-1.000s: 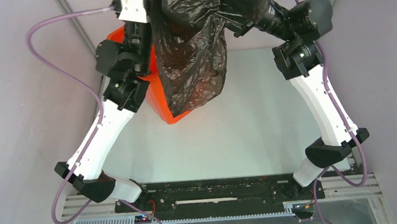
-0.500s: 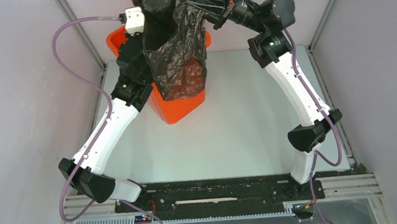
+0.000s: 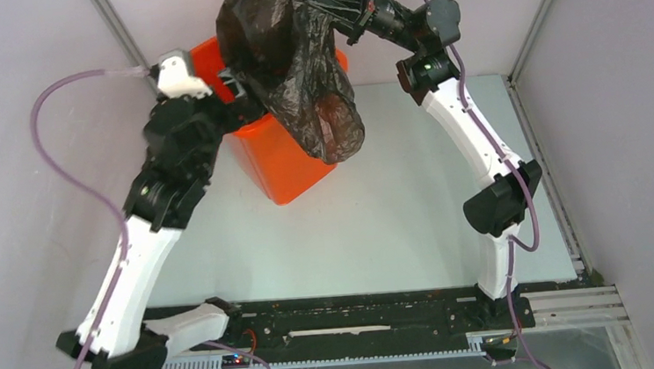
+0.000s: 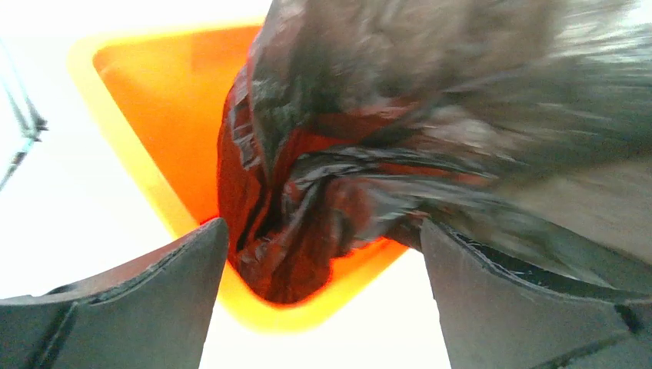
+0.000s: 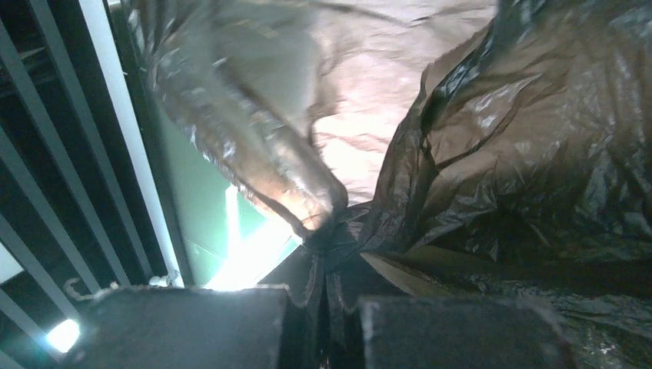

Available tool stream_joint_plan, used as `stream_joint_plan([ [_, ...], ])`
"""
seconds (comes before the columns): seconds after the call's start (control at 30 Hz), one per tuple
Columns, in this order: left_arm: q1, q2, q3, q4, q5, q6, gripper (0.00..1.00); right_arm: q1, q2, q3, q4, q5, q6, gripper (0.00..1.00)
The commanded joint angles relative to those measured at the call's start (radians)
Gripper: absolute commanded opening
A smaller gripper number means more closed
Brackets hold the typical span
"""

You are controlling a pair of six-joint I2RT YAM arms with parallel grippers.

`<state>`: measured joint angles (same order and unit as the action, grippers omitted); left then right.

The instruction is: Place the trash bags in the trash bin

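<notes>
The black glossy trash bag [image 3: 291, 55] hangs bunched over the orange trash bin [image 3: 282, 166], its lower end drooping past the bin's right rim. My right gripper [image 3: 331, 6] is above the bin's far side, shut on a gathered fold of the bag [image 5: 500, 154]; the pinched plastic shows between the right gripper's [image 5: 323, 296] jaws. My left gripper [image 3: 233, 95] is at the bin's left rim, open. In the left wrist view the left gripper [image 4: 323, 227] holds nothing, and beyond its fingers [image 4: 177, 292] part of the bag [image 4: 307, 223] dips into a corner of the bin [image 4: 307, 311].
The bin stands at the back left of the grey table [image 3: 397, 223], close to the enclosure's corner post [image 3: 131, 41]. Purple cables [image 3: 65, 143] loop off both arms. A metal rail [image 3: 361, 323] runs along the near edge.
My left gripper has opened, let go of the bag and moved down to the bin's rim. The bag's lower end has swung right, held only by the right gripper.
</notes>
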<state>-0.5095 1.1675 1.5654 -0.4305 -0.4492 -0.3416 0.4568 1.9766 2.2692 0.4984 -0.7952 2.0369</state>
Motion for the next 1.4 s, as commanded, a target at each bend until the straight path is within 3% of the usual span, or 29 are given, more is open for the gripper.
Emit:
stream_joint_plan([
  [0.0, 0.005, -0.165, -0.037, -0.120, 0.216, -0.072, 1.00, -0.024, -0.012, -0.018, 0.101, -0.014, 0.022, 0.00],
  [0.2, 0.028, -0.303, -0.179, -0.203, 0.294, -0.228, 0.98, -0.041, -0.023, -0.068, 0.151, -0.016, 0.053, 0.00],
  [0.4, 0.290, -0.240, -0.214, -0.165, 0.585, -0.522, 0.92, -0.044, -0.098, -0.200, 0.190, -0.023, 0.042, 0.00],
  [0.53, 0.384, -0.215, -0.249, -0.052, 0.579, -0.710, 0.90, -0.043, -0.156, -0.293, 0.200, -0.026, 0.019, 0.00],
  [0.63, 0.429, -0.181, -0.298, 0.047, 0.579, -0.876, 0.74, -0.040, -0.180, -0.333, 0.210, -0.024, 0.013, 0.00],
  [0.8, 0.430, -0.100, -0.249, -0.004, 0.544, -0.883, 0.65, -0.033, -0.199, -0.347, 0.213, -0.025, 0.006, 0.00],
  [0.9, 0.429, -0.095, -0.257, 0.015, 0.558, -0.883, 0.51, -0.033, -0.209, -0.361, 0.220, -0.023, 0.003, 0.00],
  [1.0, 0.425, -0.098, -0.279, 0.018, 0.617, -0.878, 0.44, -0.038, -0.217, -0.369, 0.228, -0.024, 0.001, 0.00],
  [1.1, 0.422, -0.122, -0.322, 0.032, 0.705, -0.882, 0.27, -0.045, -0.225, -0.358, 0.216, -0.040, -0.020, 0.00],
  [1.37, 0.260, -0.191, -0.365, 0.049, 0.829, -0.901, 0.04, -0.053, -0.278, -0.274, -0.054, -0.122, -0.281, 0.00],
])
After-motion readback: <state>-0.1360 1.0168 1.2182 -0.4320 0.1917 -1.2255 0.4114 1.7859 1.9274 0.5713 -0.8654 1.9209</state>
